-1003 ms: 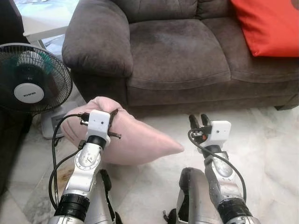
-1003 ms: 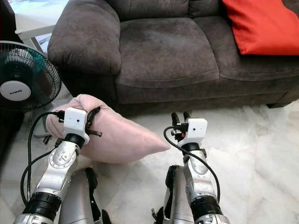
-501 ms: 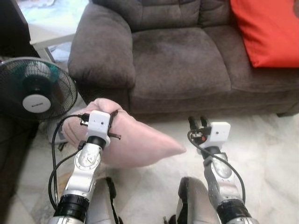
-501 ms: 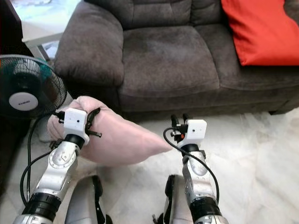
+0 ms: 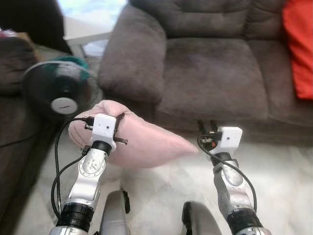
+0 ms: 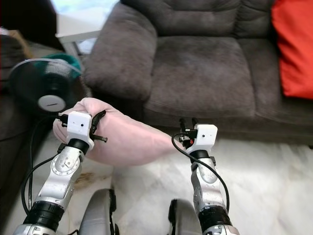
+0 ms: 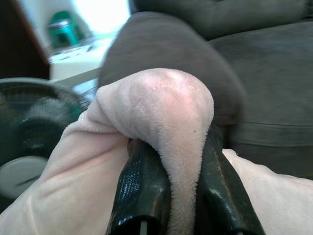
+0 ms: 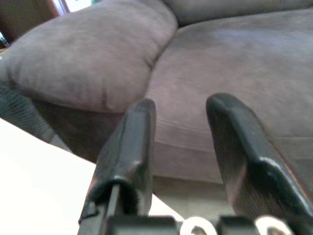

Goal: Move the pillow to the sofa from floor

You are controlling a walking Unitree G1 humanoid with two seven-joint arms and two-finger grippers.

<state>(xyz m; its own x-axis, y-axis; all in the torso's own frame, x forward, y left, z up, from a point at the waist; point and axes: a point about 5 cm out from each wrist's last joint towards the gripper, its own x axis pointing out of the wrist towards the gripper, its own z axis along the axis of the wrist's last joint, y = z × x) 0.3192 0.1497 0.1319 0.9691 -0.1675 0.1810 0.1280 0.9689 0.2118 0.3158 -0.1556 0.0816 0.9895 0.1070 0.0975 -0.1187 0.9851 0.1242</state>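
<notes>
Left hand (image 7: 181, 196) clamped on a fold of the pink pillow (image 5: 146, 142); wrist view shows plush fabric pinched between both black fingers (image 7: 144, 188). Pillow is held up off the floor (image 5: 161, 191), hanging out from the grip toward the robot's right, its tapered tip close to the right hand (image 5: 209, 125), contact unclear. Pillow sits in front of the sofa (image 5: 215, 68), just below the dark grey armrest (image 5: 132, 58), not on the seat. Right hand is raised, fingers parted, holding nothing, pointing at the sofa's seat cushion (image 8: 234, 63). Orange cushion (image 5: 299, 46) at the sofa's right end. Black standing fan (image 5: 61, 93) on the robot's left, beside the armrest. Floor is pale marble tile.
</notes>
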